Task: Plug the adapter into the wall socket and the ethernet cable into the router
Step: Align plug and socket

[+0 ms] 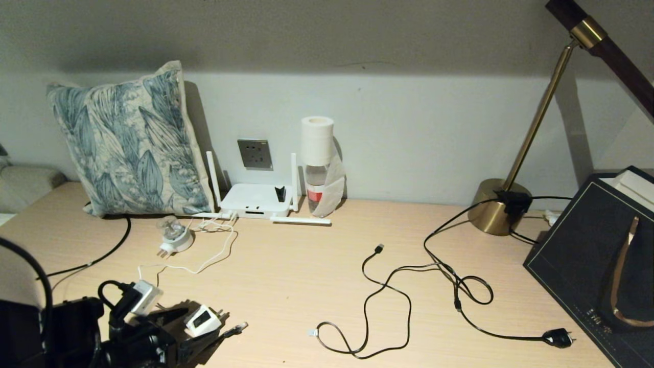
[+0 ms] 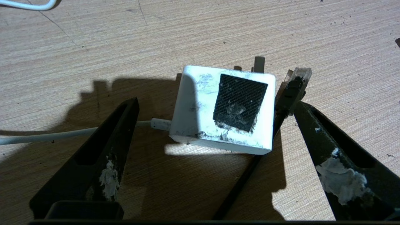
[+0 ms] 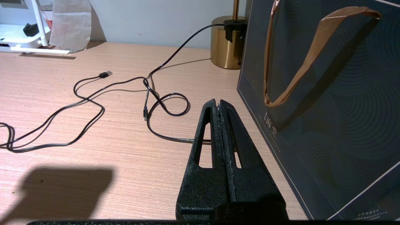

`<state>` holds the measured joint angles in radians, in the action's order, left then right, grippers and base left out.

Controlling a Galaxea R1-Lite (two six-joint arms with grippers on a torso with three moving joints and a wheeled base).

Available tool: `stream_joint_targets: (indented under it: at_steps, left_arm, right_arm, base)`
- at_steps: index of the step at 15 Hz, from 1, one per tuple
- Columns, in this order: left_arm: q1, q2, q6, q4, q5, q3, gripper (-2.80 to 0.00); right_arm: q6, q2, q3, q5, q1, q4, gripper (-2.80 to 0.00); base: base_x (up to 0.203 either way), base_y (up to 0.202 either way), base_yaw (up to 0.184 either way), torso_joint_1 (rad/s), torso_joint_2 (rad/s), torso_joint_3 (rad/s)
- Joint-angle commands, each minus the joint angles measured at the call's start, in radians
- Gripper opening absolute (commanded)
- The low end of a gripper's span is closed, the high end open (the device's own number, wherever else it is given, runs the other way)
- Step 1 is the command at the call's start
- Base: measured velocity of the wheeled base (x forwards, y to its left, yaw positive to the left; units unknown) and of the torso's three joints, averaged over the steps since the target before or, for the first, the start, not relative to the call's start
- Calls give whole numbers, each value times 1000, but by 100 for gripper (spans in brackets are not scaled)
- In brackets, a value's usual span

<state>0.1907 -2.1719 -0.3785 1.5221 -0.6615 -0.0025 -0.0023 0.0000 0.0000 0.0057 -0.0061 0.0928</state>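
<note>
Left gripper (image 2: 215, 106) sat low over the desk (image 1: 317, 276), fingers spread wide, nothing pinched. The adapter (image 2: 223, 109) lay flat between the two fingers, black square face up, prongs pointing away from the wrist, thin white cord trailing out past one finger. The ethernet cable (image 2: 292, 89) lay just beside the adapter, its clear clip connector close against the other finger.

Judged step: grasp of the adapter, not yet made. Next move would call for closing squarely on the adapter's two side faces without catching the ethernet connector, then carrying it forward and up, well away from the hand, to the wall socket (image 1: 254, 153) with the prongs turned toward the plate.

The router (image 1: 255, 200) stood directly below the socket, far ahead of the left gripper; the ethernet plugging was still to do.

Right gripper (image 3: 220, 107) hung idle over bare desk, fingers pressed together, with a dark gift bag (image 3: 328, 93) just beside it.

Counts: one adapter, one ethernet cable, one socket plate, one router with four antennas visible, one round white plug (image 1: 176, 239), one black USB cable (image 1: 378, 286), one lamp (image 1: 498, 204) with one black cord.
</note>
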Motion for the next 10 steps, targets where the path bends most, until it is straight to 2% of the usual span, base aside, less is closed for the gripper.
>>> stream_joint_targets:
  at_steps: [1,10]
  left_arm:
    - [7,-8,-2,8,-4,10,0]
    - [7,13,-43,8,0,10,0]
  right_arm:
    - [-1,2,35,0,0,1,-280]
    - [-1,2,35,0,0,1,-280]
  base:
    - [0,0,0,0,0,0]
    - [0,0,0,0,0,0]
